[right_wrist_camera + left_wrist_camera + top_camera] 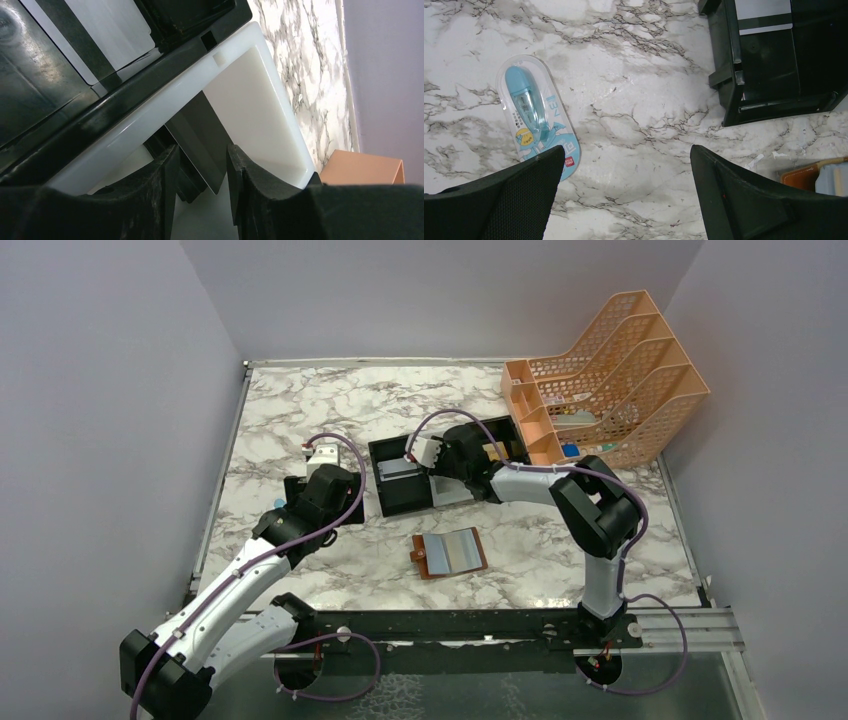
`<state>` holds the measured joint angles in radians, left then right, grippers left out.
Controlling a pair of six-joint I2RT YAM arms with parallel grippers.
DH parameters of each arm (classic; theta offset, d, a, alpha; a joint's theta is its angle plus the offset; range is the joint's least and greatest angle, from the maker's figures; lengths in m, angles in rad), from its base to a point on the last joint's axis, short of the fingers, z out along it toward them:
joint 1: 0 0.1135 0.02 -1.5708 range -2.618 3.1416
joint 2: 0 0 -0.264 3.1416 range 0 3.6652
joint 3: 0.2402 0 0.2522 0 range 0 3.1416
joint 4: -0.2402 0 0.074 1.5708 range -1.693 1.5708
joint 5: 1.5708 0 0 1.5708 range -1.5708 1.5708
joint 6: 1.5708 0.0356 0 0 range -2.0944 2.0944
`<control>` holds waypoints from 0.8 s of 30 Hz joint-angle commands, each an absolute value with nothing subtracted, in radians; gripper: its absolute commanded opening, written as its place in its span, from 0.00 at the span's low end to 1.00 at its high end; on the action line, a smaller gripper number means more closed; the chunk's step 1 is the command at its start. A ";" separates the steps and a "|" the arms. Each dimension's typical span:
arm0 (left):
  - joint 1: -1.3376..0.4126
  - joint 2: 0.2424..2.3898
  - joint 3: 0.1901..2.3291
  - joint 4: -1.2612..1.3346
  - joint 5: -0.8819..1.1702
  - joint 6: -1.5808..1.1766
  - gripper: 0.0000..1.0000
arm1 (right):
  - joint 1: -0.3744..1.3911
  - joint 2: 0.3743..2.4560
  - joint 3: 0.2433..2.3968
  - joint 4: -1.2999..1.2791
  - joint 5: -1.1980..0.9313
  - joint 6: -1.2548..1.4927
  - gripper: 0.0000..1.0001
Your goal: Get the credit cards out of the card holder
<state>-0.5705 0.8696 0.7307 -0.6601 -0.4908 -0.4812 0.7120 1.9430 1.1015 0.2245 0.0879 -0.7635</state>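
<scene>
Two tools stand in different states. The left tool (626, 150) is spread wide with nothing between its fingers, hovering over the bare marble table (634, 90). A blister-packed blue correction tape (531, 112) lies just ahead of its left finger, its near end hidden under that fingertip. The black end of the tray (754, 65) sits ahead and to the tool's right. A corner of the card holder (806, 175) peeks in beside its right finger (brown edge, pale blue lining). Seen from above, the card holder (452, 553) lies opened flat on the table, nearer the table's front edge than the right tool and apart from the tray.

The right tool (202, 150) reaches into the tray's white middle compartment. Its fingers are parted, and a dark grey card (200, 125) stands tilted between them with its lower corner in the gap. Whether either finger touches it I cannot tell. Ahead and to the left of this tool, in the neighbouring black compartment, a pale striped card (110, 40) lies flat. An orange file rack (615, 370) stands off to its right.
</scene>
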 commanded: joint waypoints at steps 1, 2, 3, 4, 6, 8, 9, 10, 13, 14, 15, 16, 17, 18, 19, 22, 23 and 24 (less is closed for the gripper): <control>-0.566 0.861 0.758 -0.655 -0.493 -0.471 0.99 | 0.716 1.895 1.118 0.216 0.055 -0.723 0.41; -0.565 0.861 0.757 -0.656 -0.491 -0.472 0.99 | 0.716 1.890 1.116 0.219 0.055 -0.723 0.41; -0.566 0.862 0.757 -0.656 -0.491 -0.472 0.99 | 0.716 1.887 1.113 0.219 0.054 -0.720 0.41; -0.566 0.862 0.758 -0.656 -0.490 -0.472 0.99 | 0.716 1.883 1.109 0.223 0.054 -0.717 0.41; -0.565 0.862 0.758 -0.655 -0.488 -0.472 0.99 | 0.716 1.871 1.097 0.229 0.046 -0.715 0.41; -0.566 0.864 0.756 -0.655 -0.485 -0.472 0.99 | 0.716 1.861 1.088 0.229 0.032 -0.713 0.41; -0.566 0.865 0.756 -0.655 -0.484 -0.472 0.99 | 0.716 1.857 1.086 0.228 0.025 -0.713 0.41; -0.566 0.867 0.755 -0.654 -0.482 -0.472 0.99 | 0.716 1.857 1.086 0.227 0.023 -0.710 0.41; -0.566 0.872 0.756 -0.654 -0.477 -0.472 0.99 | 0.716 1.849 1.084 0.234 0.039 -0.694 0.41; -0.566 0.874 0.757 -0.654 -0.476 -0.472 0.99 | 0.716 1.840 1.079 0.249 0.049 -0.679 0.41; -0.566 0.875 0.756 -0.654 -0.473 -0.472 0.99 | 0.716 1.828 1.071 0.267 0.057 -0.661 0.41; -0.566 0.876 0.756 -0.654 -0.472 -0.472 0.99 | 0.716 1.811 1.058 0.285 0.067 -0.640 0.41; -0.566 0.877 0.756 -0.654 -0.468 -0.472 0.99 | 0.716 1.789 1.043 0.301 0.077 -0.608 0.41; -0.565 0.876 0.756 -0.654 -0.463 -0.472 0.99 | 0.716 1.764 1.026 0.319 0.090 -0.568 0.41; -0.566 0.876 0.756 -0.653 -0.457 -0.472 0.99 | 0.716 1.734 1.004 0.332 0.108 -0.515 0.41; -0.566 0.874 0.756 -0.648 -0.424 -0.472 0.99 | 0.716 1.620 0.924 0.347 0.167 -0.313 0.41; -0.567 0.870 0.754 -0.643 -0.404 -0.472 0.99 | 0.716 1.578 0.884 0.349 0.180 -0.242 0.41; -0.566 0.866 0.753 -0.638 -0.385 -0.472 0.99 | 0.716 1.529 0.842 0.348 0.191 -0.165 0.41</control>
<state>-0.5705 0.8776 0.7307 -0.6590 -0.4614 -0.4797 0.7124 1.6917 0.9421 0.2775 0.1085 -0.4793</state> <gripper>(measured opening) 0.991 0.409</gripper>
